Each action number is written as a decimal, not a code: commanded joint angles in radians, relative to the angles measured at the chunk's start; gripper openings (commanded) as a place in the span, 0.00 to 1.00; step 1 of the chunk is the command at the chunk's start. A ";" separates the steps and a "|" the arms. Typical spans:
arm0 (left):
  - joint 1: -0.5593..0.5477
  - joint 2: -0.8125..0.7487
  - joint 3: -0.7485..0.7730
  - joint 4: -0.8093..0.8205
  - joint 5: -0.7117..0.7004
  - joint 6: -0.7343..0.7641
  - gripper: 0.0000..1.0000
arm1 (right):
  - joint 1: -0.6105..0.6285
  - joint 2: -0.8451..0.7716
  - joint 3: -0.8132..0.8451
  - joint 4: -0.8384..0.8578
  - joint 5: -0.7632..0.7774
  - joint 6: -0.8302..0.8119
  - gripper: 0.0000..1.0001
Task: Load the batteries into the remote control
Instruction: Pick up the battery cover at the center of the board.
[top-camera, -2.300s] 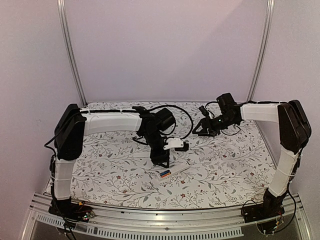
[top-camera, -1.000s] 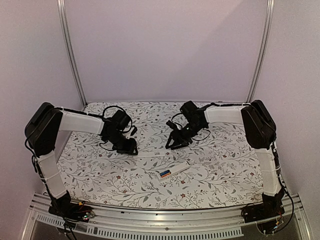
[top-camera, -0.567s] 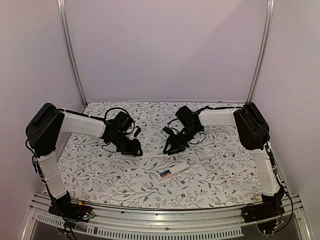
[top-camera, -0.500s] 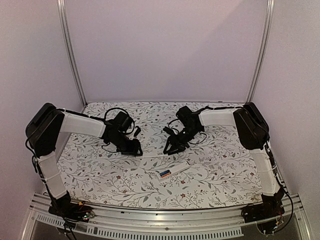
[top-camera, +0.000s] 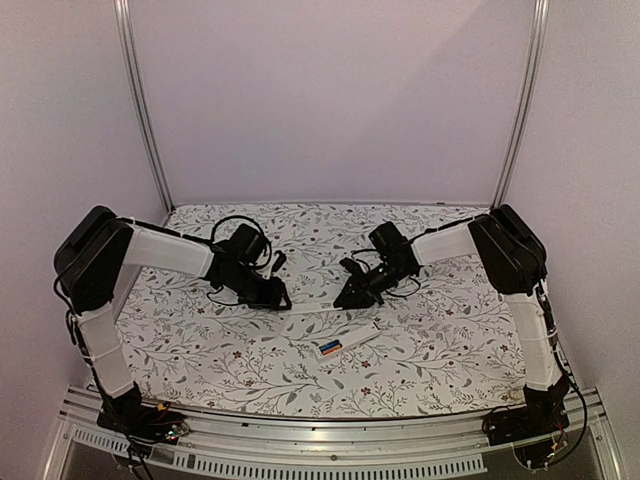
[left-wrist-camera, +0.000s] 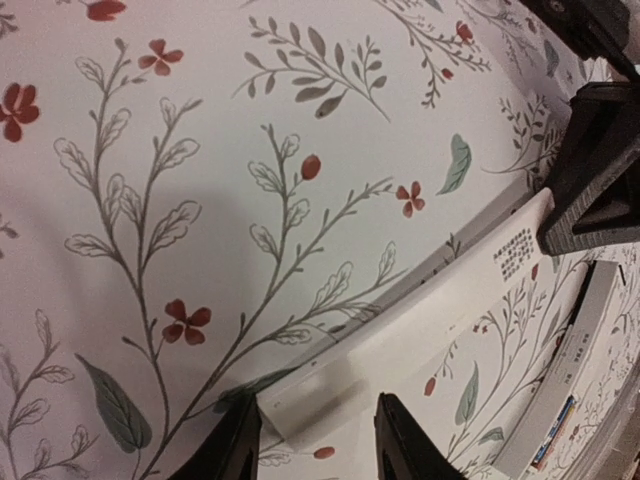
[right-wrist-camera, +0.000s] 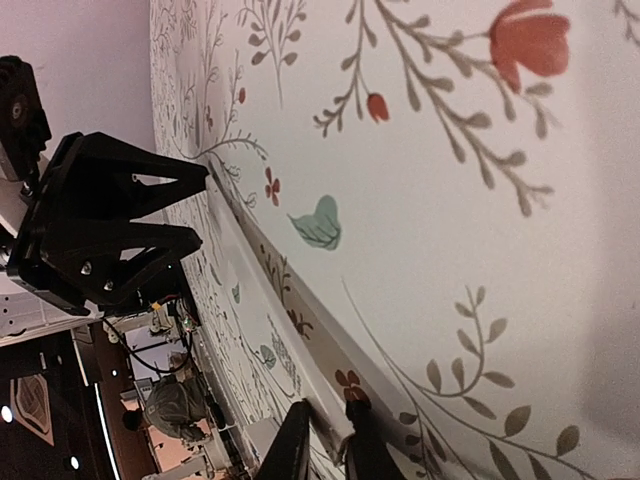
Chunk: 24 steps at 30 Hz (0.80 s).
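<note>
Surface: your flower-printed surface (top-camera: 450, 340) runs from the near rail (top-camera: 300, 440) back to the wall, with two upright posts (top-camera: 140, 110) at the far corners. Bare cloth shows widely to the left, to the right and toward the back.
Left arm: the left arm (top-camera: 160, 248) reaches low toward the middle, well inside the left edge.
Right arm: the right arm (top-camera: 450, 242) mirrors it from the right, and the two wrists are near each other at mid-surface.
White strip: a long white strip (left-wrist-camera: 400, 335) lies flat between the two wrists, with small print near its right end.
Remote control: the remote control (top-camera: 352, 338) lies just nearer to you than the strip, at a slant to it. A narrow gap of cloth separates the two.
Batteries: the batteries (top-camera: 330, 347), one blue and one orange-red, sit side by side at the remote's left end. You cannot tell how deep they sit.
Left fingers: the left fingers (left-wrist-camera: 238, 450) straddle the strip's left end, but whether they pinch it is unclear.
Right fingers: the right fingers (right-wrist-camera: 297, 445) are drawn close together on the strip's right end.
</note>
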<state>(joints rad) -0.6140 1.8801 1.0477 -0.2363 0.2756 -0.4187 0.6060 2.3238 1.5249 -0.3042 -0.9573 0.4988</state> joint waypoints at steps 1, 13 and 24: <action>-0.032 0.070 -0.028 -0.037 0.042 0.008 0.41 | 0.002 -0.029 -0.030 0.167 -0.005 0.111 0.08; -0.032 -0.077 -0.075 0.028 0.001 0.056 0.60 | -0.044 -0.122 -0.131 0.264 -0.016 0.166 0.00; -0.121 -0.462 -0.174 0.081 -0.126 0.339 0.99 | -0.072 -0.318 -0.229 0.149 -0.128 0.013 0.00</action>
<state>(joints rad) -0.6662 1.4693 0.9077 -0.1684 0.1940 -0.2375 0.5354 2.0823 1.3247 -0.0753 -1.0286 0.6098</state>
